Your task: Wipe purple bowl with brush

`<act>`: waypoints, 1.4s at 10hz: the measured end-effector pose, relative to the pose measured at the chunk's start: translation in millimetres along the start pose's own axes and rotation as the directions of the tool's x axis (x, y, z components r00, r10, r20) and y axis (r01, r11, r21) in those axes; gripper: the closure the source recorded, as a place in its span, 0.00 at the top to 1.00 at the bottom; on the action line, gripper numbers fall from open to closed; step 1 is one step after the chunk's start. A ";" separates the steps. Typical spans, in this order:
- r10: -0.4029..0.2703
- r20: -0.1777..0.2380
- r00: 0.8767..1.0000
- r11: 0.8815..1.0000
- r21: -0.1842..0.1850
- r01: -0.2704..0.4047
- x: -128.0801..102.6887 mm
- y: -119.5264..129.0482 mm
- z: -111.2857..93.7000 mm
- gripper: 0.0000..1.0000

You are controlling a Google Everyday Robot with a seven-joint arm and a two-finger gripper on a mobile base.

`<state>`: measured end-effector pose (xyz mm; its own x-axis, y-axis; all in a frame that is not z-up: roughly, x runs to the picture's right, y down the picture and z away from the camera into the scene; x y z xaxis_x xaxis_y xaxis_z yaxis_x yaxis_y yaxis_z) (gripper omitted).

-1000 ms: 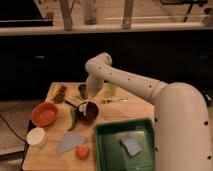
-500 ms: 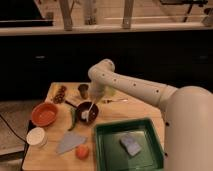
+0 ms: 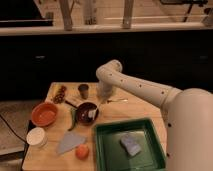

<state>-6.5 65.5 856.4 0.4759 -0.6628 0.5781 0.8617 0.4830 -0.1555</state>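
1. Roughly mid-table, the purple bowl point(image 3: 85, 111) sits upright on the wooden table point(image 3: 127, 111), just in front of a small dark cup point(image 3: 83, 90).
2. A white patch against the bowl's right inner side looks like the head of the brush point(image 3: 92, 114); its handle cannot be made out.
3. The white arm point(image 3: 140, 87) reaches in from the right, bends at an elbow over the table's far edge and drops to the gripper point(image 3: 99, 104), which hangs just above the bowl's right rim, close by the brush's head.
4. The gripper is clenched on the brush.
5. An orange bowl point(image 3: 45, 113) stands left of the purple bowl, apart from it, and a white cup point(image 3: 36, 136) sits nearer the front-left corner.
6. A grey cloth point(image 3: 70, 142) and an orange fruit point(image 3: 82, 151) lie in front of the purple bowl.
7. A green tray point(image 3: 102, 150) at the front right holds a blue-grey sponge point(image 3: 130, 145).
8. A silvery utensil point(image 3: 117, 100) lies on the table to the right of the gripper.
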 end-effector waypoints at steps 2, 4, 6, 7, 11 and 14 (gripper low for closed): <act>0.021 -0.012 1.000 1.000 0.000 -0.021 15.5 -3.3 -3.4 0.01; 0.019 -0.016 1.000 1.000 0.005 -0.019 22.8 -15.2 -4.9 0.01; -0.012 -0.012 1.000 1.000 0.012 0.012 19.4 -34.4 -4.9 0.01; -0.026 -0.010 1.000 1.000 0.015 0.026 16.6 -42.0 -4.7 0.01; -0.122 0.006 0.992 0.992 0.032 0.122 -13.3 -65.7 -5.2 0.01; -0.138 0.028 0.990 0.990 0.038 0.137 -37.4 -48.4 -3.0 0.01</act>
<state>-65.4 65.3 839.9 0.3470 -0.7072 0.6159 0.9116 0.4088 -0.0442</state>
